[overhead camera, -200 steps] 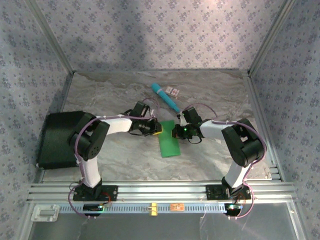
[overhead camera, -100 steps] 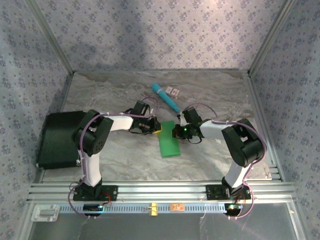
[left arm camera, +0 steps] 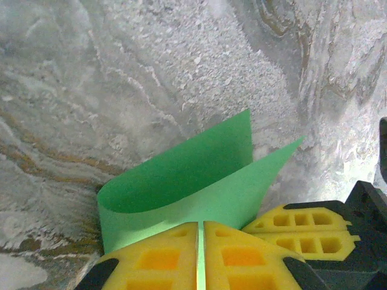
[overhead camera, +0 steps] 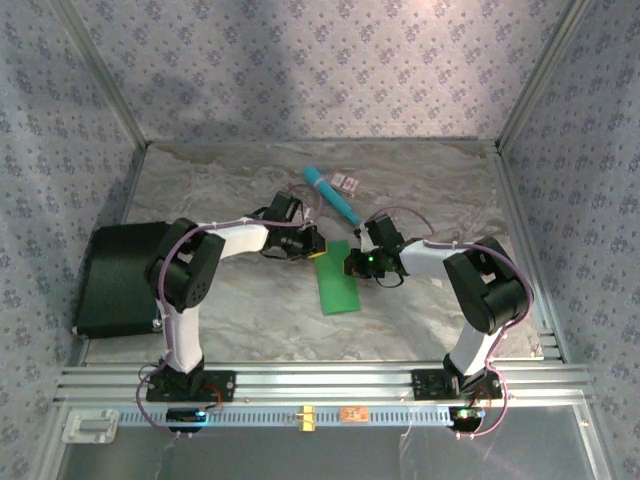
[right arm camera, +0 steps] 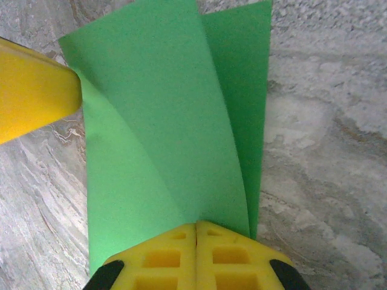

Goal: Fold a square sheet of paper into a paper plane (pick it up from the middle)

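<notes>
The square sheet of paper (overhead camera: 338, 283) lies curled just near-side of the teal stick (overhead camera: 333, 196). The right gripper (right arm camera: 196, 225) pinches its stick-side edge, pads pressed together; the left gripper is slightly open. Since a second ago, the left gripper has drawn closer to the stick

The square sheet of paper (left arm camera: 199, 175) is thin, smooth, matt green stock with no sheen, lying on a table (left arm camera: 121, 72) with a grey marble-look finish, grainy and speckled up close. The left gripper (left arm camera: 200, 225) carries matt yellow moulded pads (left arm camera: 158, 258). The near-edge rails (overhead camera: 320, 380) are bare brushed metal, and the teal stick (overhead camera: 335, 197) looks like smooth plastic.
</notes>
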